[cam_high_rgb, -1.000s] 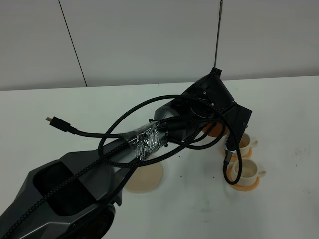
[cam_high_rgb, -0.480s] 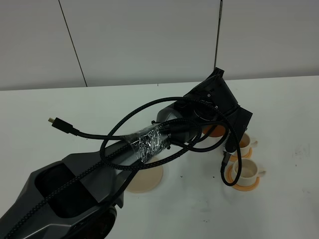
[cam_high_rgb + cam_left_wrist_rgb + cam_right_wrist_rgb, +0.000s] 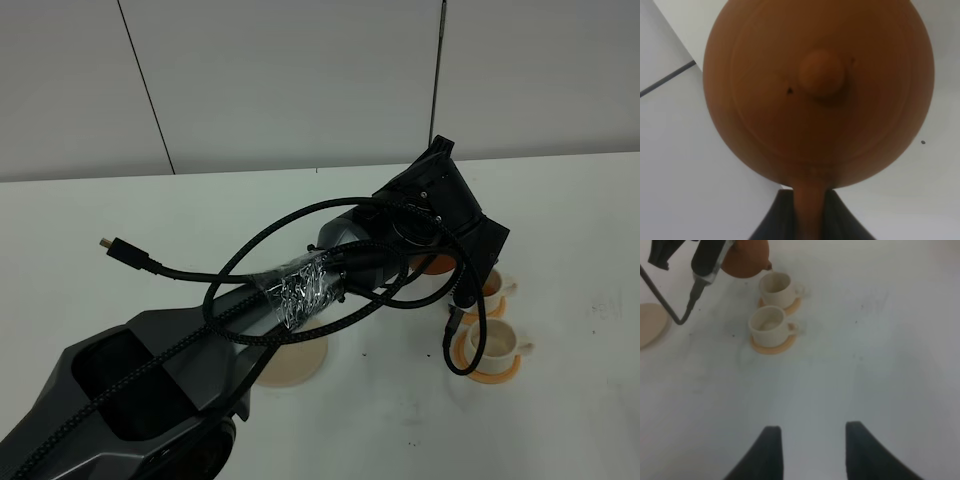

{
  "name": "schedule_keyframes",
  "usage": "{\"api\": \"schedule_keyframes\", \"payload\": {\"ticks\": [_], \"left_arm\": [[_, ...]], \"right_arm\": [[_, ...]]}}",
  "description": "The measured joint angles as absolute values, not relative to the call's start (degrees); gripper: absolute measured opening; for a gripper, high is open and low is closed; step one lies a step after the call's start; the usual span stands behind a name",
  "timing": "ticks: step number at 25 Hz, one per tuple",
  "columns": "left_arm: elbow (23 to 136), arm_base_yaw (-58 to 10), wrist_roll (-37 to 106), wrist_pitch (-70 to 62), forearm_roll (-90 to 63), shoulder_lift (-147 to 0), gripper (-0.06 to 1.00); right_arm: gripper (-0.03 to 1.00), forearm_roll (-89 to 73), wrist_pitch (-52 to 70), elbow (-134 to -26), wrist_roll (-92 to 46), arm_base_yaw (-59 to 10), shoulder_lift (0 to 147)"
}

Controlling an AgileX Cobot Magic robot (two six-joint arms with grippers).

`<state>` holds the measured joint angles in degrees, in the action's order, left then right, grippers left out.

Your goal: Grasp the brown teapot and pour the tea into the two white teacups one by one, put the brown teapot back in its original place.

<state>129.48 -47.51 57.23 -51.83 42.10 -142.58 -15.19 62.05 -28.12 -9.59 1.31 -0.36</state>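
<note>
The brown teapot (image 3: 820, 90) fills the left wrist view from above, its lid knob in the middle. My left gripper (image 3: 809, 202) is shut on its loop handle. From the exterior high camera only a sliver of the teapot (image 3: 432, 263) shows under the left wrist, held just beside the far white teacup (image 3: 492, 287). The near teacup (image 3: 496, 342) stands in front of it. The spout of the teapot (image 3: 747, 260) sits close to the far cup (image 3: 776, 287), with the near cup (image 3: 769, 325) beyond reach of it. No tea shows. My right gripper (image 3: 812, 450) hovers open over bare table.
Each cup rests on an orange coaster (image 3: 492, 372). The beige trivet (image 3: 292, 362) lies bare, half under the left arm. Black cables (image 3: 455, 345) loop down from the left wrist close to the cups. A loose plug end (image 3: 108, 244) sticks out at the left.
The left arm has shifted slightly right and down in the picture with the teapot. The cups and the trivet have stayed in place.
</note>
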Motion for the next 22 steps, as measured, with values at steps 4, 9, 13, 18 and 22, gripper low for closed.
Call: {"api": "schedule_keyframes", "payload": {"ticks": [4, 9, 13, 18, 22], "left_arm": [[129.48, -47.51, 57.29, -51.83, 42.1, -142.58, 0.17], [129.48, -47.51, 57.29, -51.83, 42.1, -142.58, 0.17], [129.48, -47.51, 57.29, -51.88, 42.1, -142.58, 0.17], [129.48, -47.51, 57.29, -52.27, 42.21, -142.58, 0.17], [129.48, -47.51, 57.29, -52.37, 42.21, -142.58, 0.17]], "right_arm": [[0.29, -15.19, 62.05, -28.12, -9.59, 1.31, -0.36], [0.29, -15.19, 62.05, -28.12, -9.59, 1.31, -0.36], [0.29, -15.19, 62.05, -28.12, -9.53, 1.31, -0.36], [0.29, -15.19, 62.05, -28.12, -9.53, 1.31, -0.36], [0.29, -15.19, 62.05, -28.12, -9.53, 1.31, -0.36]]}}
